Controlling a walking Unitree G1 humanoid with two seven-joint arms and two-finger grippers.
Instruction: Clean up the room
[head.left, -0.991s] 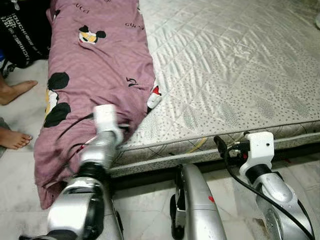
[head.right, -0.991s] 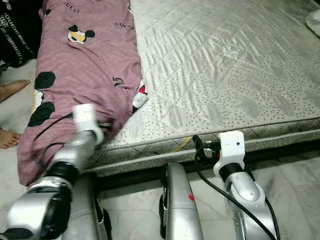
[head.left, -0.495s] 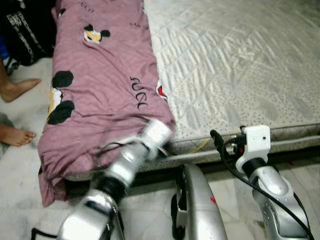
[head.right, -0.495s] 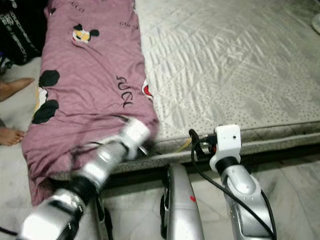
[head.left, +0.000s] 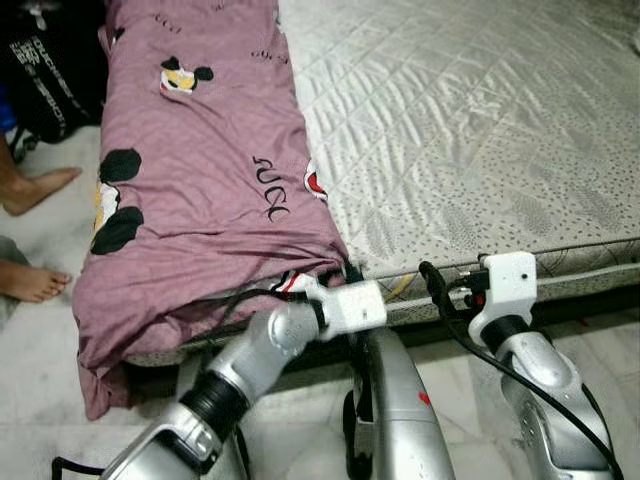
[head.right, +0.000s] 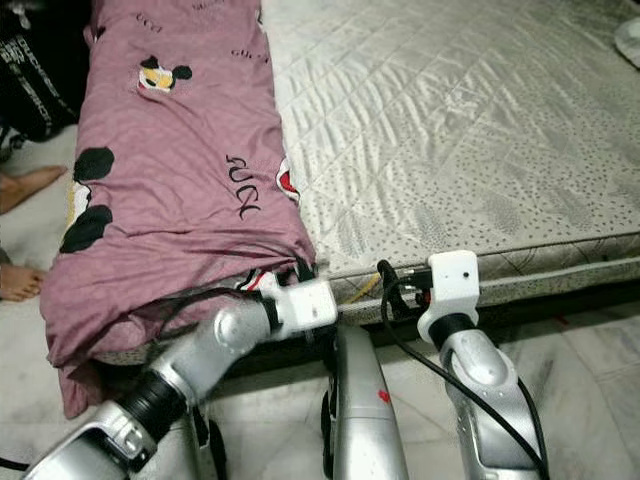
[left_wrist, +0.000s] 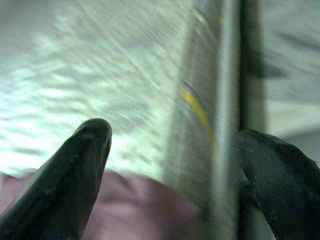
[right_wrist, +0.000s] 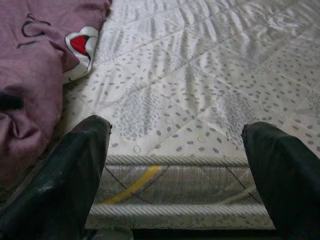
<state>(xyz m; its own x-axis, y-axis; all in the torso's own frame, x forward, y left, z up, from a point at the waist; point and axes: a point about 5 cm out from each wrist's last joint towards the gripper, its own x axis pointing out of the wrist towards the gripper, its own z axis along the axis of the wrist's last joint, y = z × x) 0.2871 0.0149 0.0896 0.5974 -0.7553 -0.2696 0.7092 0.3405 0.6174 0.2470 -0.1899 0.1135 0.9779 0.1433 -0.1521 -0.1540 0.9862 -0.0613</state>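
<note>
A mauve bedsheet (head.left: 200, 180) with cartoon-mouse prints lies along the left side of the grey quilted mattress (head.left: 480, 130). It hangs over the mattress's left and front edges. My left arm (head.left: 350, 305) reaches across to the sheet's front corner at the mattress edge. In the left wrist view my left gripper (left_wrist: 172, 132) is open, blurred, with the mattress edge between its fingers and mauve cloth just below. My right gripper (right_wrist: 175, 125) is open and empty, facing the front edge of the mattress; its wrist (head.left: 505, 285) is low at the right.
A person's bare feet (head.left: 40, 185) stand on the pale tiled floor (head.left: 40, 230) at the left, beside a black bag with white lettering (head.left: 45, 80). My own silver leg (head.left: 395, 400) is below the mattress edge. A white object (head.right: 628, 40) lies at the far right.
My left arm has swung right, from the hanging part of the sheet to its front corner. The sheet's lower corner has shifted right along the mattress edge. The right arm barely moved.
</note>
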